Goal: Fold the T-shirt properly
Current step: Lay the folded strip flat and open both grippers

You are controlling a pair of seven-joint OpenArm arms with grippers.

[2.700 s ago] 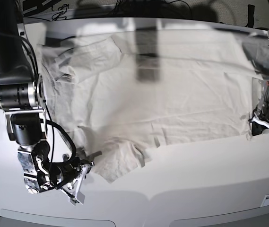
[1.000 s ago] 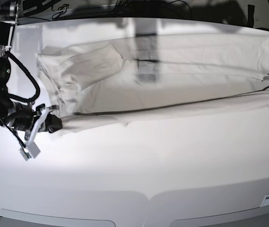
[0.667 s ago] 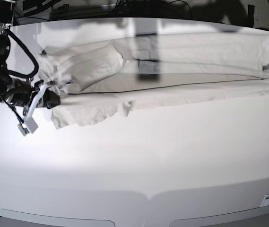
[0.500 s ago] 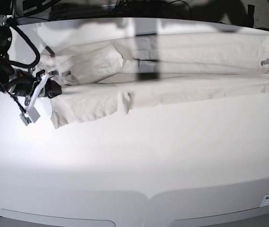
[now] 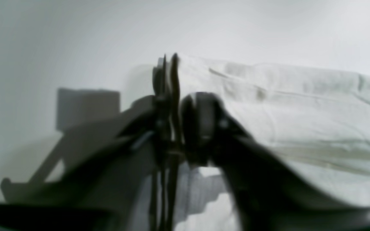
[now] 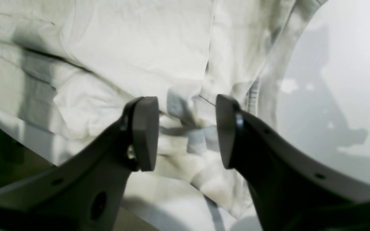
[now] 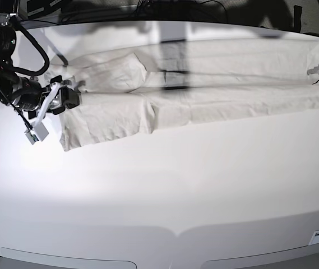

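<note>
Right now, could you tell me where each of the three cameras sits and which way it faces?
Base: high at the front, facing down over the white table and folded T-shirt; an arm at each side.
Left wrist: low behind the left gripper, blurred, looking along the T-shirt.
Right wrist: above the right gripper, its jaws apart over rumpled cloth.
Shared: all three show the T-shirt.

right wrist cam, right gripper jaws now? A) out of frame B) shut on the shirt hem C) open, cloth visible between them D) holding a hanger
C: the right gripper has its two pads standing well apart, with the wrinkled T-shirt showing in the gap below them and nothing pinched.
</note>
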